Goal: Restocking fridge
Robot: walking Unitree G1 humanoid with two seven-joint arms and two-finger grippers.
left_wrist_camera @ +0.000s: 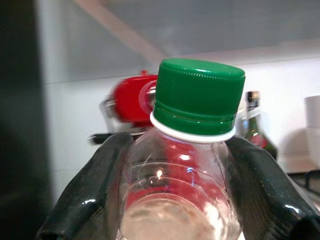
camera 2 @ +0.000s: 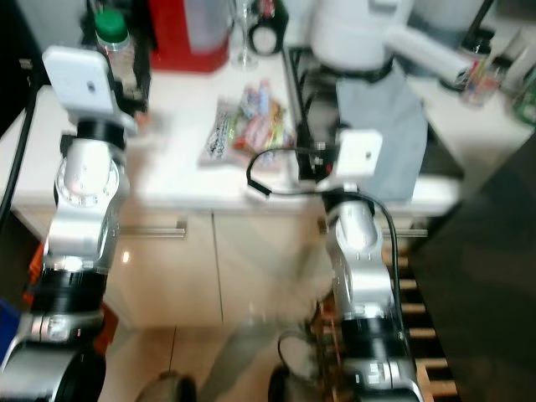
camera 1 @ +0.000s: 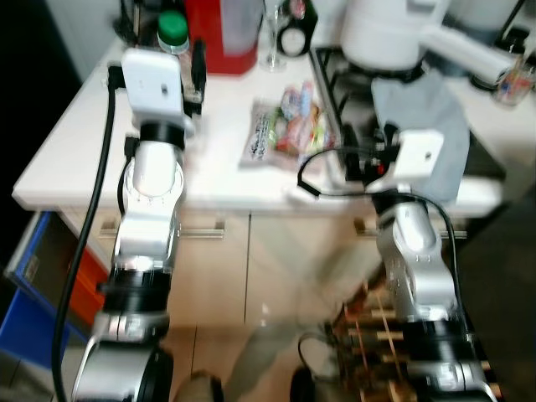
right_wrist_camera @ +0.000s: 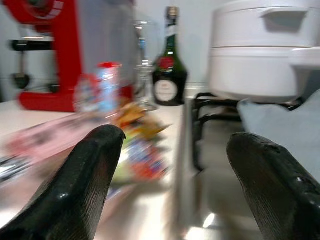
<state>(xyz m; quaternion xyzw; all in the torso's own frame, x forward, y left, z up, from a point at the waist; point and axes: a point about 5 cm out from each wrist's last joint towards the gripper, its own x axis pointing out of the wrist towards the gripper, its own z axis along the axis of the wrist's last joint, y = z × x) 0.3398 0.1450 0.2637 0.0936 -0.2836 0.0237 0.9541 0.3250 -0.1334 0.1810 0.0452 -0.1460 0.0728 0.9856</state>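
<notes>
Left gripper clamps a clear bottle between its fingers, long axis upright, green cap pointing up. Right gripper spread open, empty, snack bag just ahead on the counter.

The white surface lies bare along its front edge at the middle of the frame, between the two arms. Toward the back, upper centre, a red appliance, a clear stemmed glass and a dark green bottle crowd the wall. A clear plastic packet of colourful items lies mid-surface. At upper right, black hob grates, a white lidded pot and a grey cloth block passage (the frames are blurred).
</notes>
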